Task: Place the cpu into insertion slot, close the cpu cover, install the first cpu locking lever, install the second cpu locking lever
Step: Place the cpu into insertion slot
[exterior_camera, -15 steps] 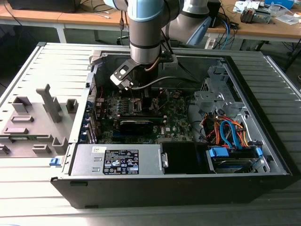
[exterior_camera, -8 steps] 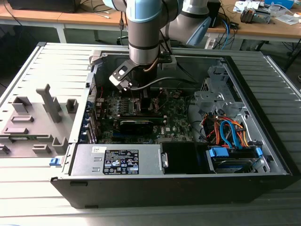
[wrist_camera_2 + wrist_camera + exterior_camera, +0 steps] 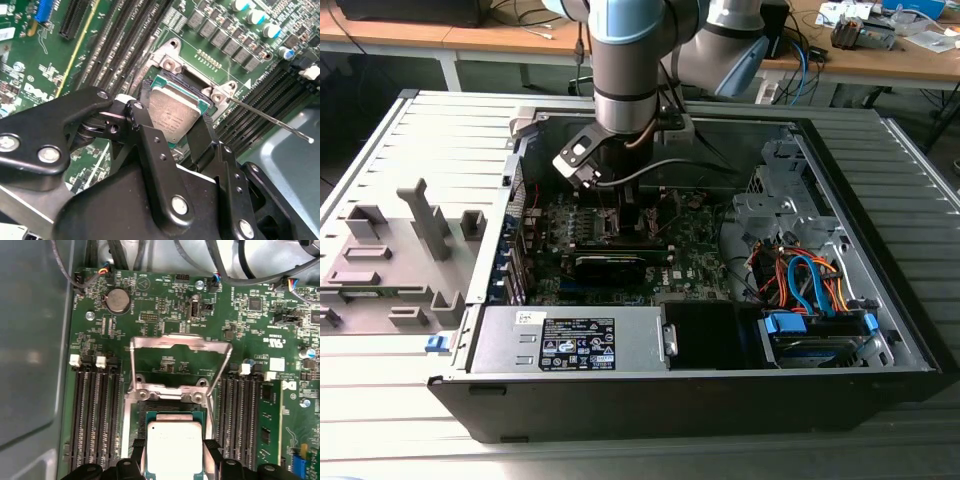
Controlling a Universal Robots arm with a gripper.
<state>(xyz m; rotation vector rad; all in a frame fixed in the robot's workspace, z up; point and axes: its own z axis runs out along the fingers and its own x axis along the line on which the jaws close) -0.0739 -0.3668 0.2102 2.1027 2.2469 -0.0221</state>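
So there's one arm in the shot, and its single gripper (image 3: 625, 212) is reaching down into the open PC case (image 3: 720, 400) over the green motherboard (image 3: 165, 295). In both wrist views the two black fingers (image 3: 146, 135) sit one on each side of the one cpu (image 3: 174, 445). The jaws are closed in just to chip width and look pressed against its opposite edges, so it's gripped. The cpu is right over the insertion slot (image 3: 165, 407), silver top up, with a strip of dark socket showing past its far edge. Honestly can't tell if it's fully seated or hanging just above the contacts. The cpu cover (image 3: 181, 341) is flipped open, standing up off the far side of the slot with bare board showing through its window. In the second wrist view one thin locking lever (image 3: 270, 118) sticks out sideways from a socket corner, unlatched, and I count two screws (image 3: 170, 64) on the silver surround. There are two banks of long black memory slots (image 3: 95, 410), one on each side of the socket, plus one coin cell (image 3: 116, 300) further up the board.
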